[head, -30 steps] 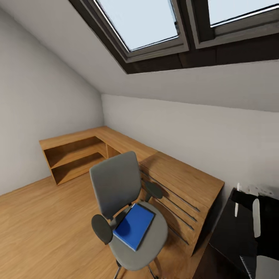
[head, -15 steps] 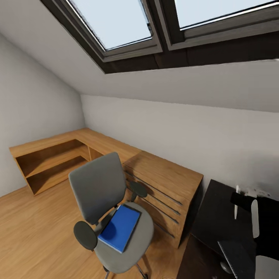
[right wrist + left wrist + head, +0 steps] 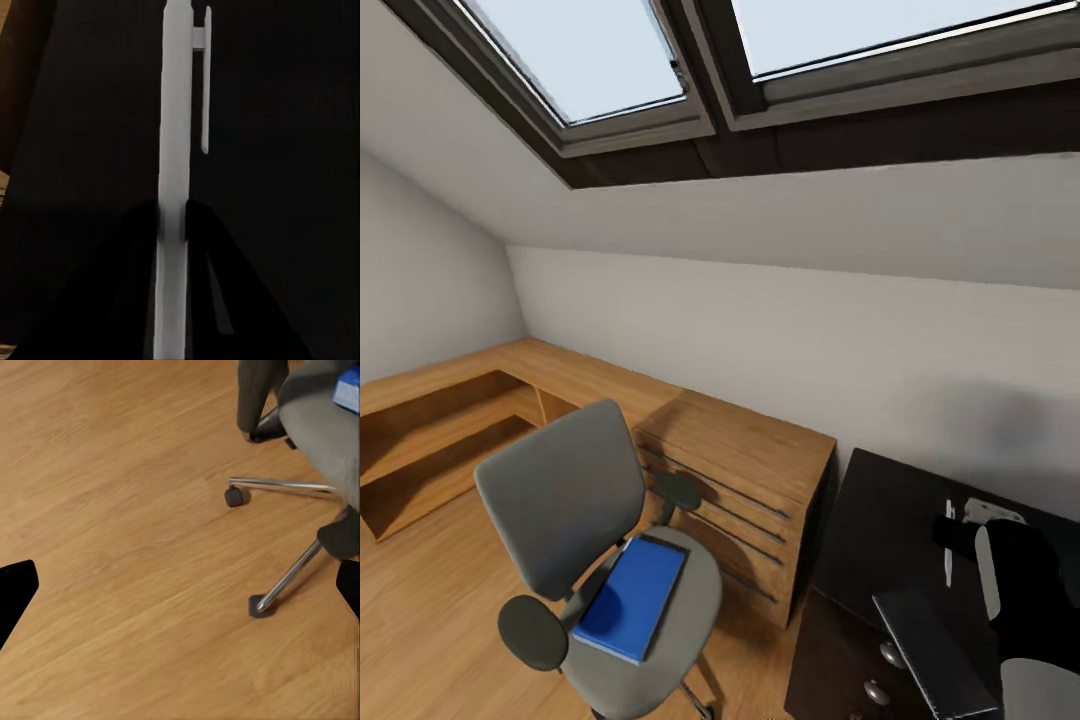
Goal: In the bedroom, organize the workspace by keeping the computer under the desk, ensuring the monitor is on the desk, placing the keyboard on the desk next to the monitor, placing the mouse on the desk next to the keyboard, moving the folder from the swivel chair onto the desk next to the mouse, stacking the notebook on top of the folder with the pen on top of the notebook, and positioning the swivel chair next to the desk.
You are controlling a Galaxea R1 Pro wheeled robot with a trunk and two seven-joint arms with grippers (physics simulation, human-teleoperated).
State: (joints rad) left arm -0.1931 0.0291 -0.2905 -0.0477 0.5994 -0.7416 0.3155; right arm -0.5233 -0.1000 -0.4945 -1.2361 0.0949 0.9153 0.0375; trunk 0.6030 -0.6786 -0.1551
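Pen work is the step in hand, it seems. In the right wrist view, the right gripper (image 3: 174, 222) has its two black fingers pressed together on the slim white pen with a side clip (image 3: 174, 142), above the black top of the large desk (image 3: 885, 510).

The left gripper (image 3: 180, 589) hangs well above the light wood plank floor (image 3: 112, 472). Its jaws are wide apart with nothing btw. them, near the metal star base (image 3: 289, 487) of the chair.

The flat bright blue folder (image 3: 632, 598) lies on the seat of the grey upholstered swivel chair (image 3: 565, 490), so the folder step is not yet done. The chair stands just beside the low light-wood cabinet (image 3: 735, 450), with the desk on the other side of that cabinet.

A dark flat slab (image 3: 935, 650) lies at the desk edge near the silver drawer knobs (image 3: 893, 655). Whether it is the notebook or sth. else cannot be told.

Judgement: the pen goes last, on top of the stack, so it is early for it. The next move probably calls for the free left gripper to reach the chair seat, i.e. turn toward the folder. A thin flat folder gives little edge to grip, so a pinch at the edge seems the safer way. The pen hold looks firm, and the right arm should not knock the desk things.
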